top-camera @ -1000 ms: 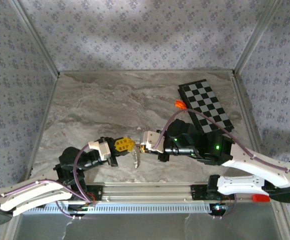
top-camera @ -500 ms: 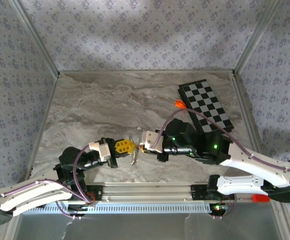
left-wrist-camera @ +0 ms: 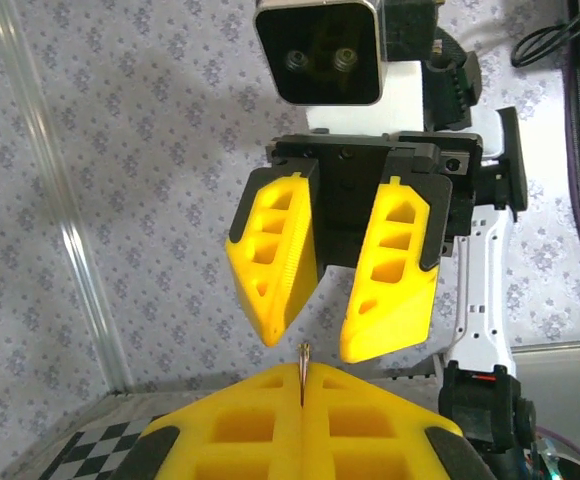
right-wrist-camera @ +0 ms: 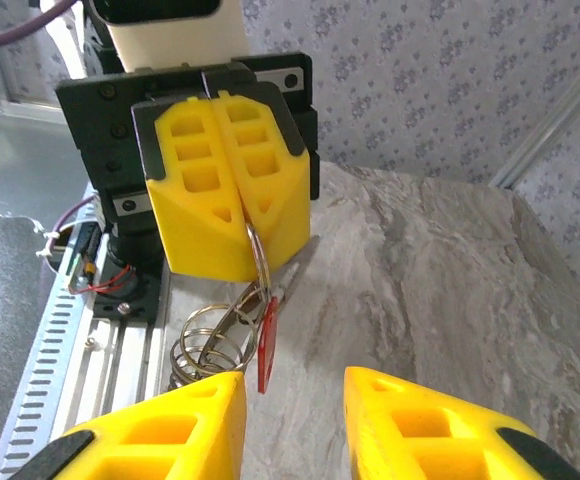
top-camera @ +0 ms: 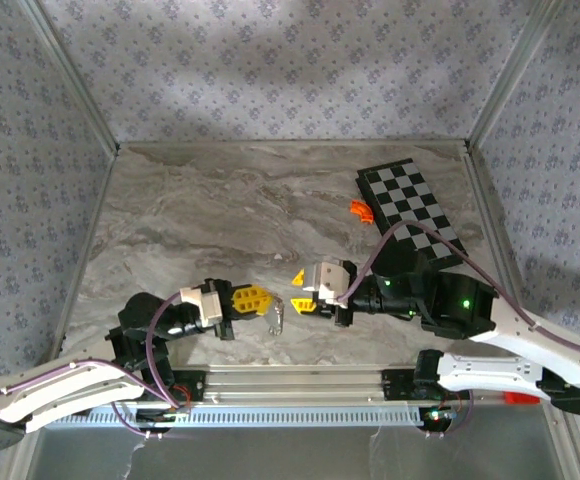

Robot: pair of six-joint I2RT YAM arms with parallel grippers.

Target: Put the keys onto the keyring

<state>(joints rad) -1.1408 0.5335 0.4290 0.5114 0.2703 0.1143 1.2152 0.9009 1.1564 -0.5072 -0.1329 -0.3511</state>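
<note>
While both arms are held high over the near strip of the marble table [top-camera: 190,210], their wrists face each other just to the 6 o'clock side of centre.

Left arm: extends from 7 o'clock with the forearm folded, left gripper [top-camera: 266,299] pointing to 3 o'clock. Its jaws are pressed together on a thin metal loop. In the left wrist view the loop's edge pokes up between the yellow pads.

Right arm: extends from 4 o'clock, right gripper [top-camera: 298,291] pointing to 9 o'clock, just beside the left one and not touching it. Its jaws stand apart and empty.

Keyring [right-wrist-camera: 208,345]: silvery wire in several bunched coils, hanging at 6 o'clock under the left fingertips. It hangs well clear of the marble.

Keys [right-wrist-camera: 267,343]: a flat red piece hangs on edge among the coils. The silver blades are too tangled to count.

Farther off, toward 1 o'clock: a small orange piece [top-camera: 360,209] beside a checkerboard [top-camera: 400,195].
</note>
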